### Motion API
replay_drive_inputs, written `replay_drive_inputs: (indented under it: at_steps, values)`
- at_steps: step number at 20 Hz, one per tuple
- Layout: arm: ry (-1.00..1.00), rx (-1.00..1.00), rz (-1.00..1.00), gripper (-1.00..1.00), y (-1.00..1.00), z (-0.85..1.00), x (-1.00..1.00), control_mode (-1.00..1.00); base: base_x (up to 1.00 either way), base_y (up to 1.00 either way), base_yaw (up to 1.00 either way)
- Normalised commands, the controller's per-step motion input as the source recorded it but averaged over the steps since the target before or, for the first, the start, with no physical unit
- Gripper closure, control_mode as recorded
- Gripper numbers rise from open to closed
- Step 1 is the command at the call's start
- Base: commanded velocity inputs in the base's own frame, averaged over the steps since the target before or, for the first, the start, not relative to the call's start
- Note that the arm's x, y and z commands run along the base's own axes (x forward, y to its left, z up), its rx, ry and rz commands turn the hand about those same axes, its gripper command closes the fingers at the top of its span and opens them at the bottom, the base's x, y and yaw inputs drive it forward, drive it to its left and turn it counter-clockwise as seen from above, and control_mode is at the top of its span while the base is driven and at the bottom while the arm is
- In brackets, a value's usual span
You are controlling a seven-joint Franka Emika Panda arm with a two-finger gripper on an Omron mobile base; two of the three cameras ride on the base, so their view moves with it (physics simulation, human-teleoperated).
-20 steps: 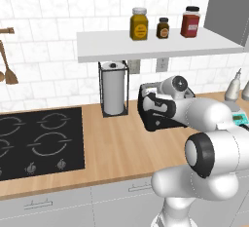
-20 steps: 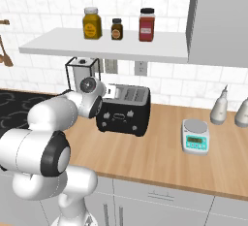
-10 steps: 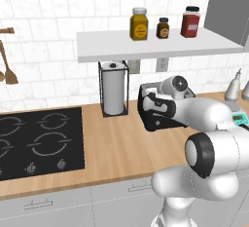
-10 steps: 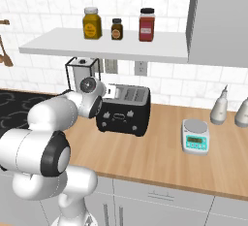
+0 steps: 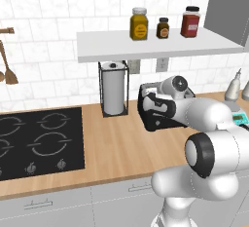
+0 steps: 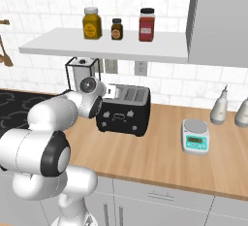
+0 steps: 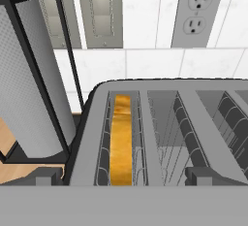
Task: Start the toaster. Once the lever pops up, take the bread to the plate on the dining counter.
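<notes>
The black toaster (image 6: pixel 123 116) stands on the wood worktop by the tiled wall, and my arm reaches over its left end. My gripper (image 6: pixel 107 94) hovers just above the toaster's top (image 7: pixel 160 123), open, with its fingertips (image 7: pixel 48 175) spread wide and nothing between them. A golden-brown slice of bread (image 7: pixel 121 142) sits upright deep in the leftmost slot, directly below the gripper (image 7: pixel 125 176). The other slots look empty. From the left base view the gripper (image 5: pixel 154 99) covers part of the toaster (image 5: pixel 151 116). The plate and the dining counter are out of view.
A paper towel roll in a black wire holder (image 5: pixel 114 88) stands just left of the toaster. A black hob (image 5: pixel 39 138) lies further left. A small kitchen scale (image 6: pixel 196 136) and two bottles (image 6: pixel 219 108) are to the right. A shelf with jars (image 6: pixel 116 28) hangs overhead.
</notes>
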Motion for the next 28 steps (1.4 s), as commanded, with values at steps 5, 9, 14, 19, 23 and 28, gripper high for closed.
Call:
replay_drive_inputs:
  at_steps: [5,9,14,19,23,28]
  values:
    - [0.00,0.00,0.00,-1.00,0.00,0.00,0.00,-1.00,0.00,0.00,0.00]
    - [0.00,0.00,0.00,-1.00,0.00,0.00,0.00,-1.00,0.00,0.00,0.00]
    - [0.00,0.00,0.00,-1.00,0.00,0.00,0.00,-1.00,0.00,0.00,0.00]
    - [0.00,0.00,0.00,-1.00,0.00,0.00,0.00,-1.00,0.00,0.00,0.00]
    - [0.00,0.00,0.00,-1.00,0.00,0.00,0.00,-1.00,0.00,0.00,0.00]
    - [0.00,0.00,0.00,-1.00,0.00,0.00,0.00,-1.00,0.00,0.00,0.00]
